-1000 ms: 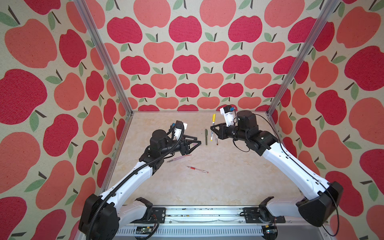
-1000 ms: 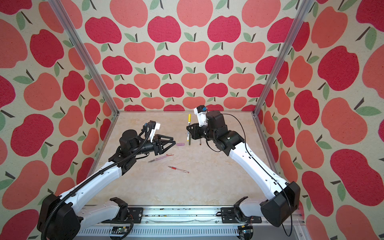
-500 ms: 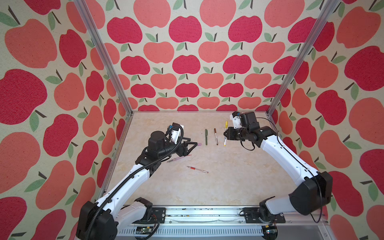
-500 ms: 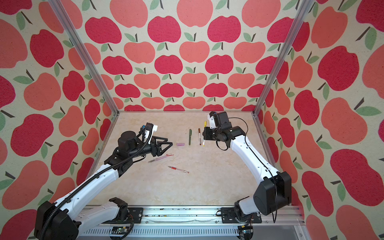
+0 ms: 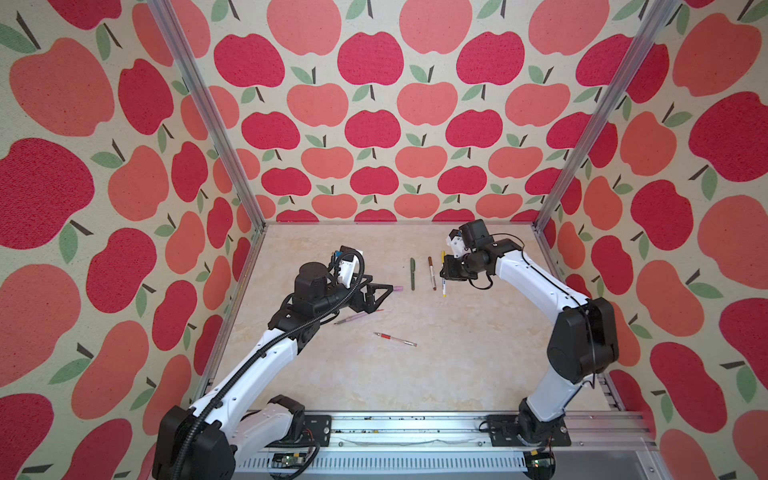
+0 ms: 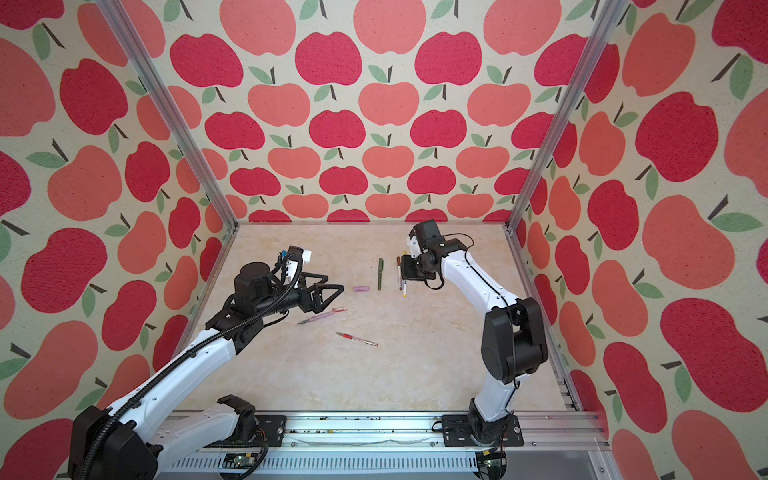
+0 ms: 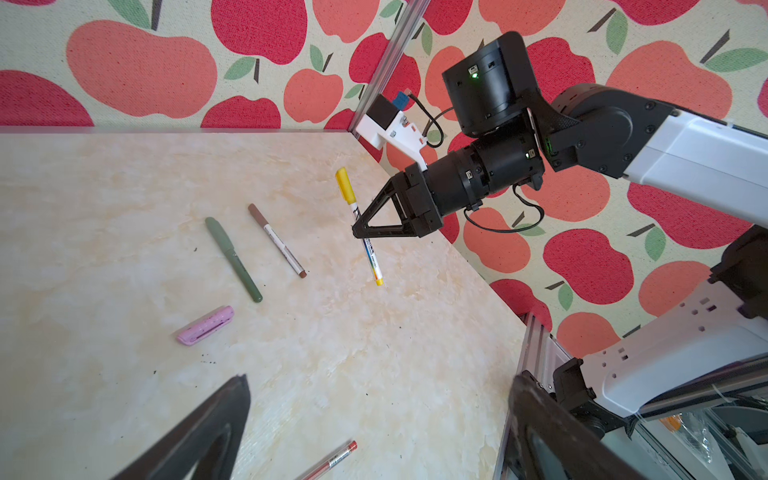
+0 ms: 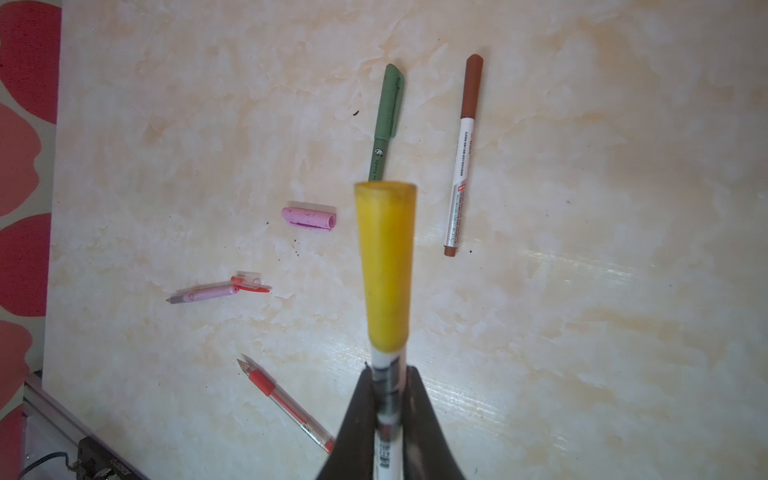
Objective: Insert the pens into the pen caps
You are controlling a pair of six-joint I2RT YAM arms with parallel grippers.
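Marbled tabletop (image 7: 124,187). Noted left gripper (image 6: 331,298) spread wide, empty, near lilac cap (image 7: 205,325) lying flat. Judged light, stiff, slick; best pinched across mid-length. Noted right gripper (image 7: 359,232) clamped on capped white-and-yellow pen (image 7: 372,258).

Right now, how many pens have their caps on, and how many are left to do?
Three look capped: the green pen and brown pen lie on the table, and the right gripper holds the yellow pen. Two are left: the pink pen and red pen lie bare, the lilac cap and red cap loose. The open left gripper is by the lilac cap.
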